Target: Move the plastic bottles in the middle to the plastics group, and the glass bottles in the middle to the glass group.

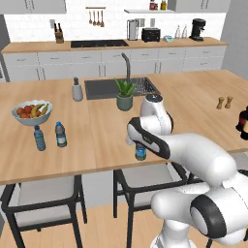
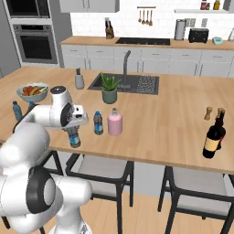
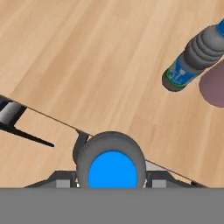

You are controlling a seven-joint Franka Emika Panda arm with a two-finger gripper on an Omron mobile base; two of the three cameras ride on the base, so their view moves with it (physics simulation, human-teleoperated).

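My gripper (image 2: 73, 131) is shut on a dark plastic bottle (image 2: 74, 138) with a blue label, held upright near the counter's front edge. From the hand view I look down on that bottle's top (image 3: 112, 168) between the fingers. The second dark plastic bottle (image 2: 98, 123) stands just right of it, beside the pink glass bottle (image 2: 114, 122). The plastics group, a pale blue bottle (image 1: 38, 138) and a dark one (image 1: 60, 134), stands at the left. The glass group (image 2: 214, 137) is far right. In the left base view the arm hides the pink bottle.
A fruit bowl (image 1: 31, 112) sits behind the plastics group. A potted plant (image 2: 109, 89), a soap dispenser (image 1: 77, 89) and the sink (image 1: 104, 88) lie behind the middle. Two wooden shakers (image 1: 224, 102) stand at the right. Stools (image 2: 105, 167) stand below the counter edge (image 3: 43, 114).
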